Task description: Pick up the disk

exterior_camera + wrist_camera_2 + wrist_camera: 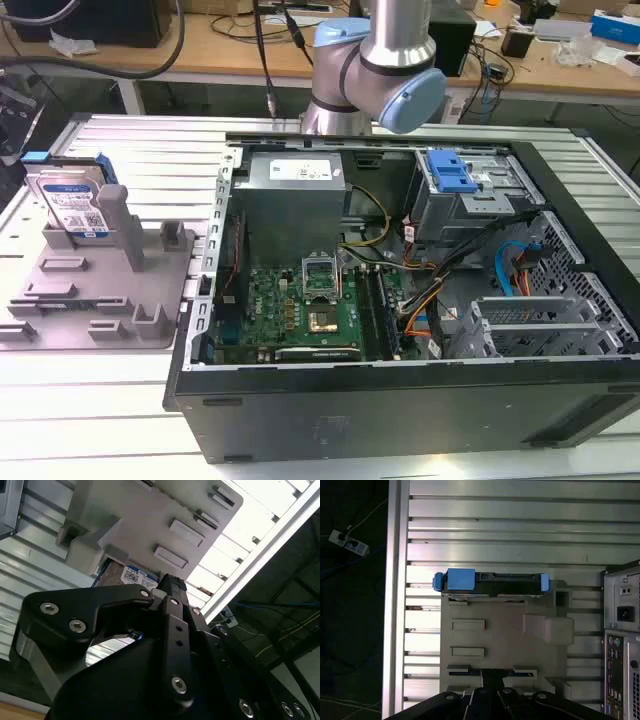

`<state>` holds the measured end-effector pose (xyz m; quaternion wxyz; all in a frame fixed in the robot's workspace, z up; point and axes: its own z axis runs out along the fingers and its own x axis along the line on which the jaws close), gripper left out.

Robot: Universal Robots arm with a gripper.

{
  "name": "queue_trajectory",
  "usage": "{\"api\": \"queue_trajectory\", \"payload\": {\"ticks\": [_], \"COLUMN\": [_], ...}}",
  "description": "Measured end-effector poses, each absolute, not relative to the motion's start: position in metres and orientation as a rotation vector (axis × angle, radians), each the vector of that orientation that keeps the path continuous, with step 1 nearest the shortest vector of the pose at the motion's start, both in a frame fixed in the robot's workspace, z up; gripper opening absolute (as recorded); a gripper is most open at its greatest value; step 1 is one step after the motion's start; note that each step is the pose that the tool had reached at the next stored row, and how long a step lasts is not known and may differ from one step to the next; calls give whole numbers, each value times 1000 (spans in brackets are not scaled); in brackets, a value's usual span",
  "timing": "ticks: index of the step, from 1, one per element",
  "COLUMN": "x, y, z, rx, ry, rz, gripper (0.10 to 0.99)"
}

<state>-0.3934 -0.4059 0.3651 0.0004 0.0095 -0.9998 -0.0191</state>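
The disk [68,205] stands on edge in the grey plastic fixture [100,290] at the exterior view's left, its white-and-blue label facing out and a blue rail on its top edge. In the first wrist view the disk [492,582] appears edge-on from above, with blue rails at both ends, slotted at the far end of the fixture [505,635]. My black gripper [492,680] hangs above the fixture's opposite end, apart from the disk. In the second wrist view the disk's label [132,576] peeks out beside the gripper [167,587].
An open computer case [400,300] takes up the exterior view's right, with a blue drive-bay bracket [450,175] inside. Its rear panel [622,630] sits beside the fixture. The grooved aluminium table [130,140] ends at an edge [397,605] beyond the disk.
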Motion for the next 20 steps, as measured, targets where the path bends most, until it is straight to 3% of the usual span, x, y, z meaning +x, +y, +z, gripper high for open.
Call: {"api": "queue_trajectory", "payload": {"ticks": [14, 20], "x": [-393, -393], "y": [-406, -406], "z": [365, 365], "rx": [38, 247], "ry": [-3140, -3128], "rz": [-60, -60], "gripper": [106, 106]}}
